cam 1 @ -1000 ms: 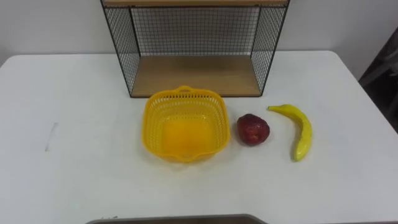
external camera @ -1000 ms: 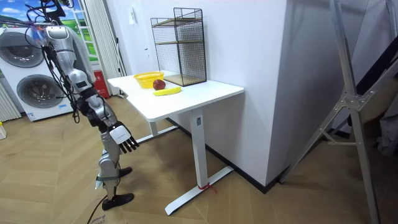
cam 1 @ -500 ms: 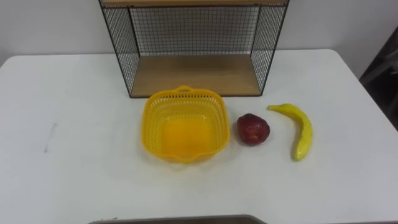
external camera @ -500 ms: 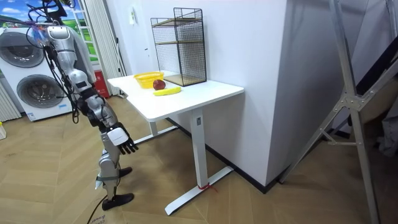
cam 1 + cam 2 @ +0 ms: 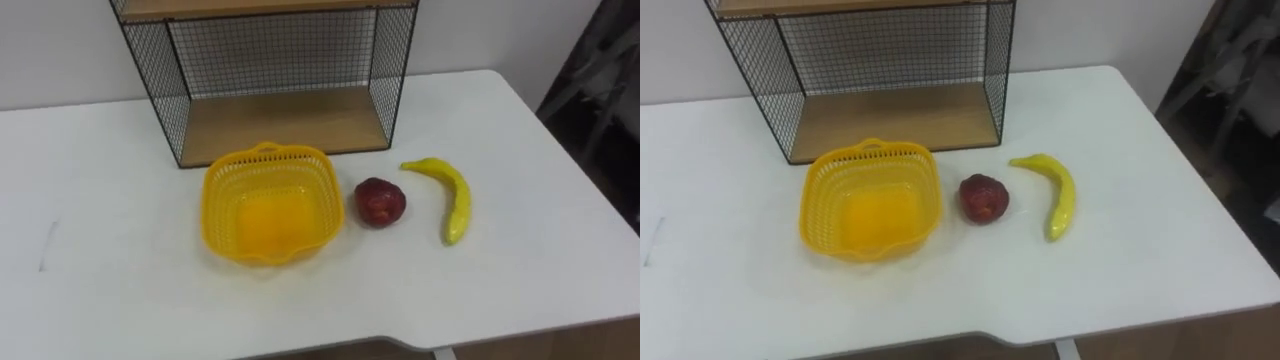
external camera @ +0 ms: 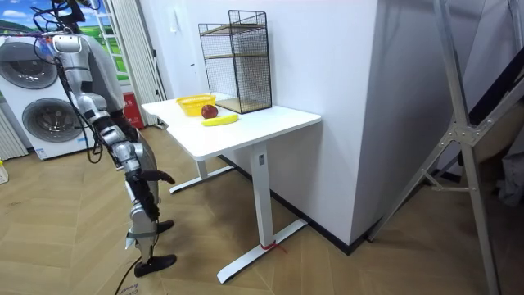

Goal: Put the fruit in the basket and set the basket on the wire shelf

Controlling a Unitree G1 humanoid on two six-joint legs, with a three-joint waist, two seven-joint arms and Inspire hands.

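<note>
White table, frame centre: empty yellow basket, red fruit just right of it, banana further right, wire shelf behind at top. No fruit has been loaded yet, so a reach and grasp on the red fruit is judged to be called for next. Right hand is hung low at the room view's lower left, and whether its fingers are straight or curled cannot be told.

An empty yellow plastic basket, lattice-walled with a wavy rim, sits upright just in front of the black wire shelf, near the middle of the shelf's open front. The shelf has mesh sides and back and a bare wooden bottom board. A dark red apple rests just beside the basket's right wall, in front of the shelf's right corner. Farther right, past the shelf's right edge, a yellow banana lies flat, curved, apart from the apple, its stem end pointing back toward the shelf.
</note>
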